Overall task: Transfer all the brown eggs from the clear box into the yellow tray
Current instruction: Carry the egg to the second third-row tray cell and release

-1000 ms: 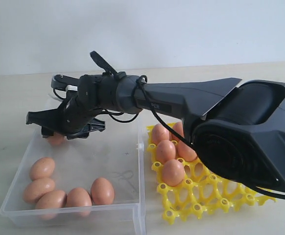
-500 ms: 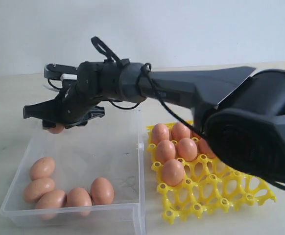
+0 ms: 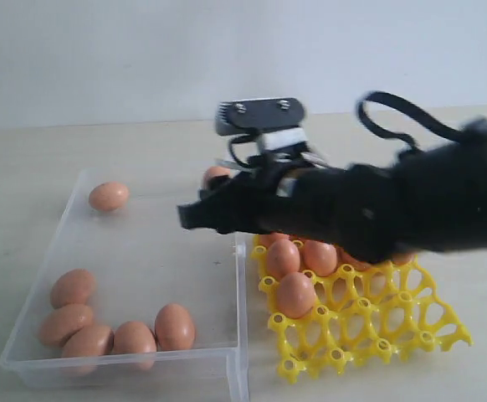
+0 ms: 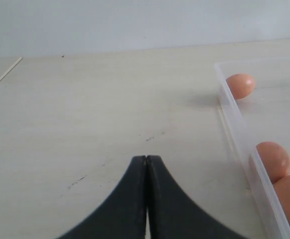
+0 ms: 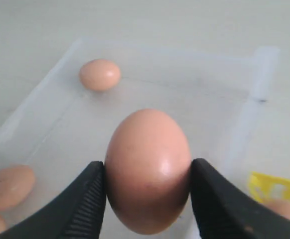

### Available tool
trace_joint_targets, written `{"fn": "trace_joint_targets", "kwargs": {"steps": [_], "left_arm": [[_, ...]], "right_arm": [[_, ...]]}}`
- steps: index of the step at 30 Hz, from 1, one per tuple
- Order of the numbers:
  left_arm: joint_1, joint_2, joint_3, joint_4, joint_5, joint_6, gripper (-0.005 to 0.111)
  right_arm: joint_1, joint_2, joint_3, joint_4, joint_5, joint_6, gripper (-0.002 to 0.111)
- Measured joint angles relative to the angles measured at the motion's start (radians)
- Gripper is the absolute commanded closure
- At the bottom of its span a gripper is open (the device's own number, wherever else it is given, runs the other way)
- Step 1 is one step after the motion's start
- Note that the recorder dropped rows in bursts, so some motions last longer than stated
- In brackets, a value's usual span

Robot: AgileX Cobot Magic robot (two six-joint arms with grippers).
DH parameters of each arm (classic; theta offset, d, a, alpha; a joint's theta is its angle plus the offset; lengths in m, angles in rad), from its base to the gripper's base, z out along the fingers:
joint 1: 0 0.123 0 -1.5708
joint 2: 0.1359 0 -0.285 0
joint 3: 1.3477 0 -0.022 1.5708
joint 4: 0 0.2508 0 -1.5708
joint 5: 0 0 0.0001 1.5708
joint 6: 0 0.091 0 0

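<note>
One brown egg (image 5: 147, 172) was clamped across its broad middle by the right jaws, which stood part open to the egg's width and bore on opposite sides of the shell, the pads (image 5: 87, 201) showing at lower left and lower right of the right wrist view. The egg hung clear above the floor of the clear box (image 3: 202, 368), near the wall that faces the yellow tray (image 3: 337, 358). Six eggs remained in the box: one loose egg (image 3: 109, 197) at the upper left of the exterior view and a cluster of five (image 3: 135, 337) at the lower left. The tray, at lower right, carried several seated eggs (image 3: 296, 295) in its upper-left cups; the right arm (image 3: 369, 209) hid the rest of that corner. The arm showed blurred at centre frame. The left jaws were shut on nothing, over bare bench (image 4: 85, 124) beside the box. Judged risks: the hold rests on two small patches of smooth, curved shell, so a quick swing or a sudden stop could let the egg slip and fall on the box wall or on seated eggs. A descent over a filled cup would knock shell against shell. Extra squeeze could crack it.
</note>
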Motion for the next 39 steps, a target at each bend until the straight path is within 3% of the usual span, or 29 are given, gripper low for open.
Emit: {"fn": "trace_joint_targets", "kwargs": {"steps": [7, 14, 22, 27, 39], "left_arm": [[0.000, 0.000, 0.000, 0.000, 0.000, 0.000, 0.107], [0.000, 0.000, 0.000, 0.000, 0.000, 0.000, 0.107], [0.000, 0.000, 0.000, 0.000, 0.000, 0.000, 0.107], [0.000, 0.000, 0.000, 0.000, 0.000, 0.000, 0.107], [0.000, 0.000, 0.000, 0.000, 0.000, 0.000, 0.107]], "right_arm": [[0.000, -0.345, 0.483, 0.036, -0.265, -0.179, 0.108], [0.000, -0.486, 0.690, 0.117, -0.360, -0.275, 0.108], [0.000, -0.456, 0.723, 0.090, -0.479, -0.204, 0.108], [0.000, -0.324, 0.715, 0.009, -0.517, -0.087, 0.108], [0.000, -0.120, 0.629, -0.007, -0.542, -0.059, 0.108]]}}
